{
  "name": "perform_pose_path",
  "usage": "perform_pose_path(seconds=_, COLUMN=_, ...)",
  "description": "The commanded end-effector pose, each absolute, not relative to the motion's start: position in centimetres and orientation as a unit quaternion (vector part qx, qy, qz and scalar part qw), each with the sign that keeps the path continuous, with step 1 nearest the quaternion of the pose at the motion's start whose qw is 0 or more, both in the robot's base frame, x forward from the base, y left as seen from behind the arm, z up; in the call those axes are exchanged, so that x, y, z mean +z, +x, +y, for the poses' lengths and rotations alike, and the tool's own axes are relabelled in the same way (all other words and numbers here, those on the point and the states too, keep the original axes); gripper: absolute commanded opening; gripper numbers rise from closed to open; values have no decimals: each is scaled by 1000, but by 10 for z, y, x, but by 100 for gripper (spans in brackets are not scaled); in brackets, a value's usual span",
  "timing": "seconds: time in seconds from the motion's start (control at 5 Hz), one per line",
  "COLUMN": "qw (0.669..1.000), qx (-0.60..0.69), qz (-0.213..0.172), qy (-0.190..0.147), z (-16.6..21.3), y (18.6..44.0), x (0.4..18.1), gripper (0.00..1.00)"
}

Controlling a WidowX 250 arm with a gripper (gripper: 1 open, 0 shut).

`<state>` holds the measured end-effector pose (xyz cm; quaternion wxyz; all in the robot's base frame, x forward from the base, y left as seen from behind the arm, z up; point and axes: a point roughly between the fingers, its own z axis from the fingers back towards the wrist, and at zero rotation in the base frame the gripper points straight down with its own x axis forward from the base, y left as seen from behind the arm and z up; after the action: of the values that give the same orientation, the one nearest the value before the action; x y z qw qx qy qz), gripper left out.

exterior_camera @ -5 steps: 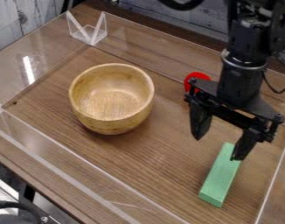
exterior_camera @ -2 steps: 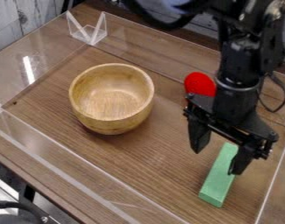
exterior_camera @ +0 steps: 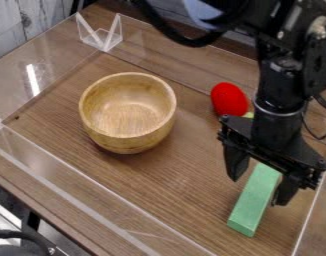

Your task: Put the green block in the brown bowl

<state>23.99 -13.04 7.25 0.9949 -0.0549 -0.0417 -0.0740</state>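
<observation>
Gripper [exterior_camera: 273, 171] jaws spread wide, holding nothing, straddle the upper end of the green block [exterior_camera: 257, 200] lying on the wooden table [exterior_camera: 152, 180], right of the brown bowl [exterior_camera: 127, 111].

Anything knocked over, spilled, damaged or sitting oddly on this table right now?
Nothing stands out. The brown bowl sits upright and empty, the green block lies flat on the wood, a red toy rests behind it, and the open gripper hangs over the block's far end.
</observation>
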Motion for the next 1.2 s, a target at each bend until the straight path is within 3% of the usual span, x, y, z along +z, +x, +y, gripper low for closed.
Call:
perform_pose_path(seconds=0.0, qw=995, qx=-45, qz=-67, qy=-58, z=-134, y=243, x=69, gripper=100)
perform_pose_path(seconds=0.4, qw=994, qx=4, qz=-95, qy=-55, z=-136, y=249, x=59, gripper=100)
perform_pose_path(seconds=0.8, qw=993, qx=-4, qz=-105, qy=-56, z=-131, y=263, x=75, gripper=100)
perform_pose_path(seconds=1.0, qw=992, qx=20, qz=-106, qy=-61, z=-131, y=254, x=71, gripper=0)
